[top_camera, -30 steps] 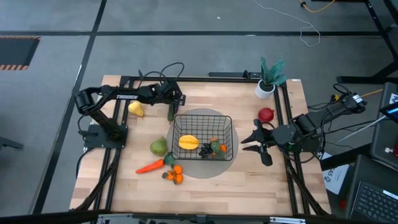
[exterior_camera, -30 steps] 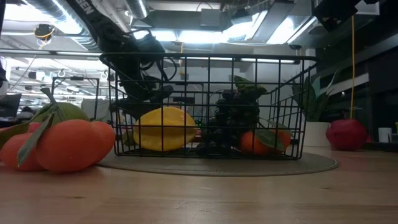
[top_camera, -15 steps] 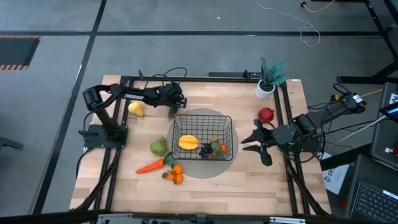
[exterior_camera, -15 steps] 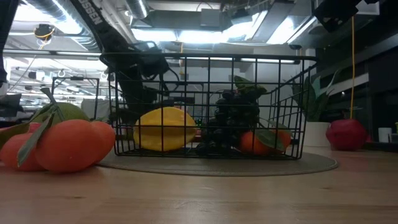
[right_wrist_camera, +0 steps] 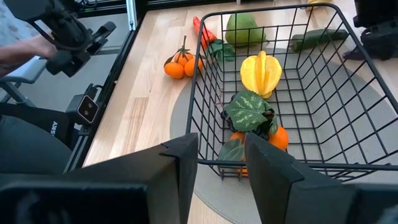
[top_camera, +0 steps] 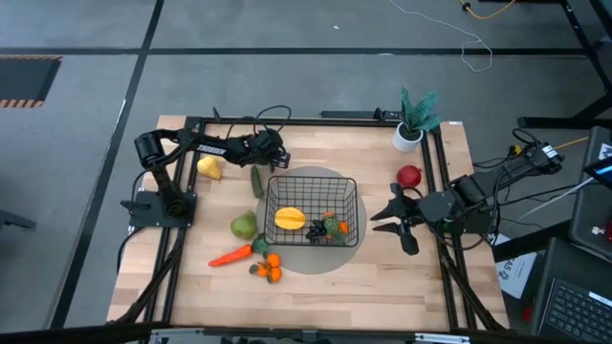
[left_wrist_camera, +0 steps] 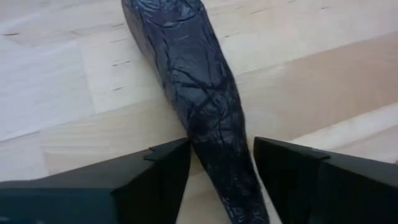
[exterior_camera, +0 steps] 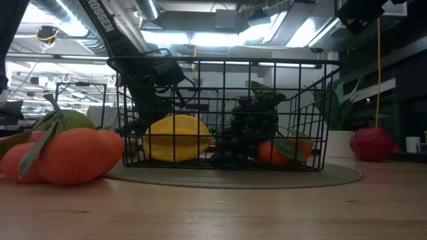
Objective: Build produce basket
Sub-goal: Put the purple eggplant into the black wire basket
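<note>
The black wire basket (top_camera: 356,196) stands mid-table on a grey round mat and holds a yellow piece (top_camera: 290,218), dark grapes (top_camera: 316,230) and small oranges. A long dark-green vegetable (top_camera: 256,182) lies flat on the wood just left of the basket's far-left corner. My left gripper (left_wrist_camera: 221,146) is low over a separate dark purple eggplant, open, one finger on each side. A lemon (top_camera: 208,167), pear (top_camera: 244,225), carrot (top_camera: 229,255) and oranges (top_camera: 268,268) lie to the left. My right gripper (top_camera: 382,215) hangs open to the right of the basket. My left gripper straddles the eggplant's narrow end (left_wrist_camera: 214,134), slanting down from the far side, fingers across it. One finger (left_wrist_camera: 180,155) seems to lie against its side; the other (left_wrist_camera: 264,152) stands a sliver off. The eggplant rests on the table along its whole length.
A red pomegranate (top_camera: 409,176) lies at the right. A teal potted plant (top_camera: 416,115) stands at the far right corner. The grey mat (top_camera: 356,245) reaches past the basket. A person's arm (right_wrist_camera: 18,34) shows beyond the table in the right wrist view.
My left gripper has come down onto the eggplant. The dark-green vegetable has slid a little toward the table's near-left and now lies slightly tilted.
</note>
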You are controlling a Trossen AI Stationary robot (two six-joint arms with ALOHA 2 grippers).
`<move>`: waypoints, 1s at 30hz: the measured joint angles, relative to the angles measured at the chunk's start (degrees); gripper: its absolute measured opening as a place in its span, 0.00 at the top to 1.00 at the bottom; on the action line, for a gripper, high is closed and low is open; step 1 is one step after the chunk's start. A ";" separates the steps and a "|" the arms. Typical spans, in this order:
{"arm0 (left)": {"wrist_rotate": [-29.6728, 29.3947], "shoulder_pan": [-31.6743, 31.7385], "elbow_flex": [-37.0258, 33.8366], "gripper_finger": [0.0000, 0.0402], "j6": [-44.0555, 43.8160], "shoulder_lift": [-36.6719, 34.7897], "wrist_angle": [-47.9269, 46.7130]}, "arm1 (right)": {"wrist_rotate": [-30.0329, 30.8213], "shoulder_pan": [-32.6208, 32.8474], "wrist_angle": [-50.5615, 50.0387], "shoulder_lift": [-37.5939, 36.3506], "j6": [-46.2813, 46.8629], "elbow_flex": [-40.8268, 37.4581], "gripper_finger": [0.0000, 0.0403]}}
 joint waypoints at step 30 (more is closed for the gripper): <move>-0.91 -3.56 -0.13 0.92 16.30 -21.23 4.74 | 0.00 -0.02 0.02 0.00 -0.11 0.00 0.69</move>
